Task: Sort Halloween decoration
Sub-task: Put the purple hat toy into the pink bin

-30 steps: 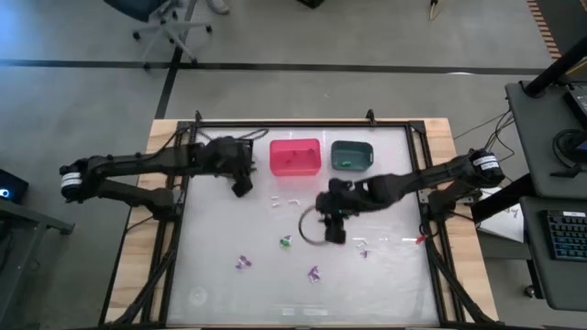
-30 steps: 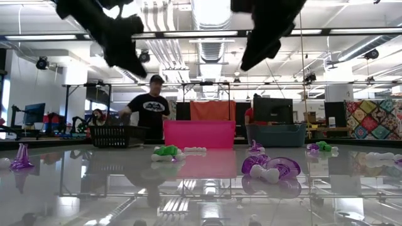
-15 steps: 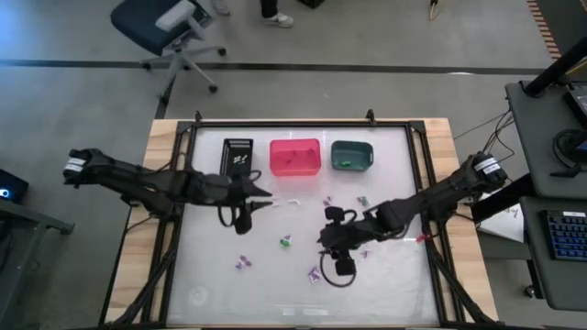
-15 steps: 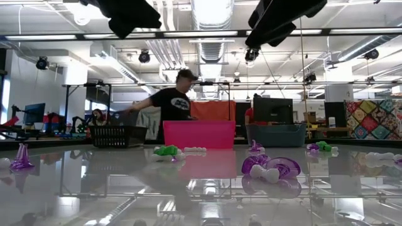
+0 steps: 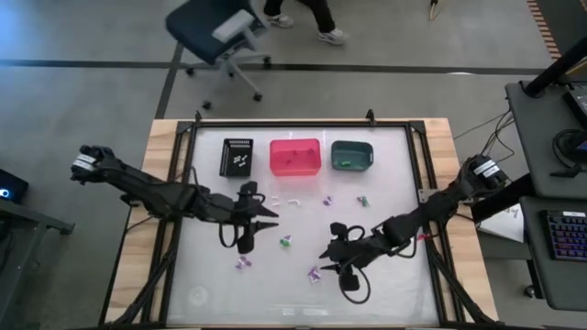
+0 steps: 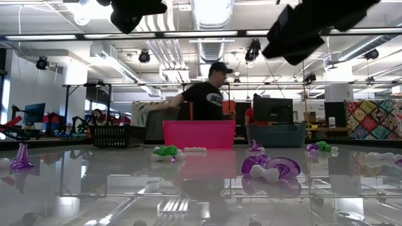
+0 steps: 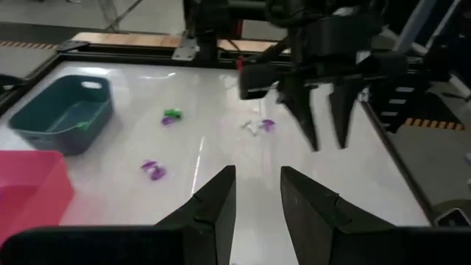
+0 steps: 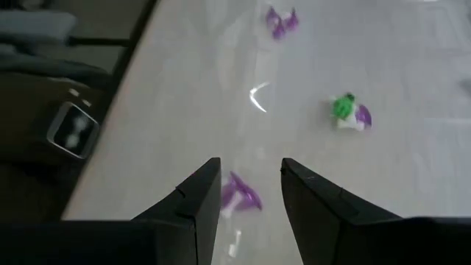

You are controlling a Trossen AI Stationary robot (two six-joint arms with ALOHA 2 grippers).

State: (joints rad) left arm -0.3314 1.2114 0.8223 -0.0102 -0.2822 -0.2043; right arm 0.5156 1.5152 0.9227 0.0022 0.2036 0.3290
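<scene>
Left gripper [image 5: 246, 225] is hovering at nine o'clock of the worktop [image 5: 211, 284], jaws apart, empty; right gripper [image 5: 341, 266] is hanging at five o'clock, jaws apart above a purple trinket [image 8: 239, 196]; other trinkets [image 5: 287, 241] are lying scattered mid-worktop.

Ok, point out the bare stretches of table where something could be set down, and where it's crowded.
Free: the near strip of the table, in front of both grippers, and the left side between the black bin and the left gripper. Crowded: the middle, where trinkets lie between the left and right gripper, and the far edge with its bins.
</scene>
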